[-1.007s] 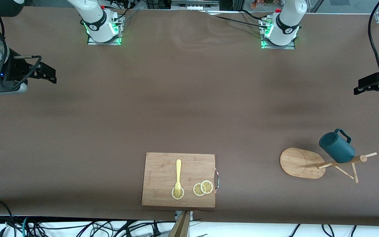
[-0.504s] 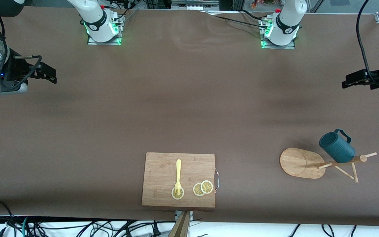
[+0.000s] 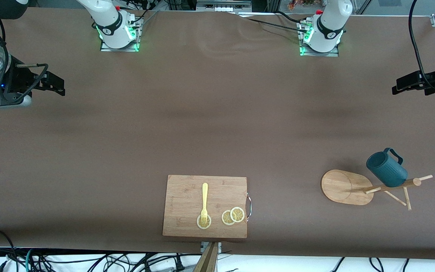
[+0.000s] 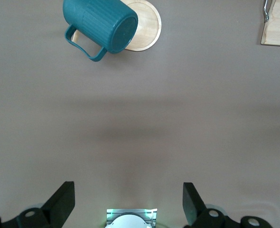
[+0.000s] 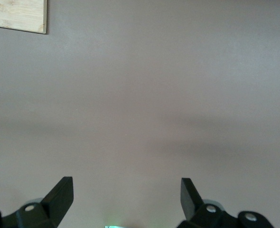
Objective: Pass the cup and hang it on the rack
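Front view: the cup (image 3: 386, 168), a ribbed dark teal mug, hangs on the rack (image 3: 357, 186) toward the left arm's end of the desk (image 3: 217, 124). The rack is a light bamboo mug tree with an oval base, a central post and thin pegs; the cup sits against the post, its bottom tilted toward the base and its loop handle turned toward the robots' bases.

The left pincer (image 3: 404, 85) is up in the air over bare desk at the left arm's end, closer to the bases than the rack and well apart from it. Its fingers stand wide apart and hold nothing. The left wrist view shows the same: both dark fingertips (image 4: 64, 202) spread over bare brown cloth, with the cup (image 4: 99, 23) and the rack's base (image 4: 147, 28) farther off.

The right pincer (image 3: 55, 85) waits over bare desk at the right arm's end, released and empty; its wrist view shows its fingertips (image 5: 61, 194) spread over bare cloth.

A bamboo cutting board (image 3: 187, 206) lies at the desk's edge nearest the front camera. On it rest a yellow fork (image 3: 204, 202) and three lemon slices (image 3: 232, 216), the fork's tines lying on one slice.
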### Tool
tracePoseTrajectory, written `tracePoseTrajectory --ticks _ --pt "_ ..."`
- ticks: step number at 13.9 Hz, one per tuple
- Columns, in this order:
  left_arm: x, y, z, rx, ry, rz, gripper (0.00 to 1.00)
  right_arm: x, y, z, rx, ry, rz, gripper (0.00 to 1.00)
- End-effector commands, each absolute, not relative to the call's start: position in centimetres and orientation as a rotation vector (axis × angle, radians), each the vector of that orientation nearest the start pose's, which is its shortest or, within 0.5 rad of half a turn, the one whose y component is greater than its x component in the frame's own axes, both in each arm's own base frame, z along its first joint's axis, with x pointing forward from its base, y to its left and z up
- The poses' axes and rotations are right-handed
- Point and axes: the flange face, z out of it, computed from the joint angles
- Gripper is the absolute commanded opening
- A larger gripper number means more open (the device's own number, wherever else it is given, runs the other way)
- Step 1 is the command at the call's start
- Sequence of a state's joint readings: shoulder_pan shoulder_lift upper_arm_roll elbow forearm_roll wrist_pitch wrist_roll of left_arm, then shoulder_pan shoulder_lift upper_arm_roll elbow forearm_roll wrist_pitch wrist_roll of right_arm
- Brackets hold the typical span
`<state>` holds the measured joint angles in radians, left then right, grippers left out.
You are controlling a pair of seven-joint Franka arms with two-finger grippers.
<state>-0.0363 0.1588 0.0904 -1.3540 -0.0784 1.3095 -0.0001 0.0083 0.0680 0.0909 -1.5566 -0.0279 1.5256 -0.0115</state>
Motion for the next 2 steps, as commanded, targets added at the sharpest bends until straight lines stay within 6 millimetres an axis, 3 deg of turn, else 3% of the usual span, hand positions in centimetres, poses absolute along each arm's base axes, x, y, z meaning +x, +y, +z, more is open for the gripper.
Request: tracePoseTrajectory --ticks 1,2 --pt "57.27 1.81 61.2 -3.166 -0.078 0.329 1.0 56.28 5.1 59.69 -3.163 -0.177 0.153 1.0" --pt "57.27 1.92 61.2 -3.165 -0.083 0.329 1.0 56.28 5.1 59.69 -3.163 -0.177 0.153 1.0"
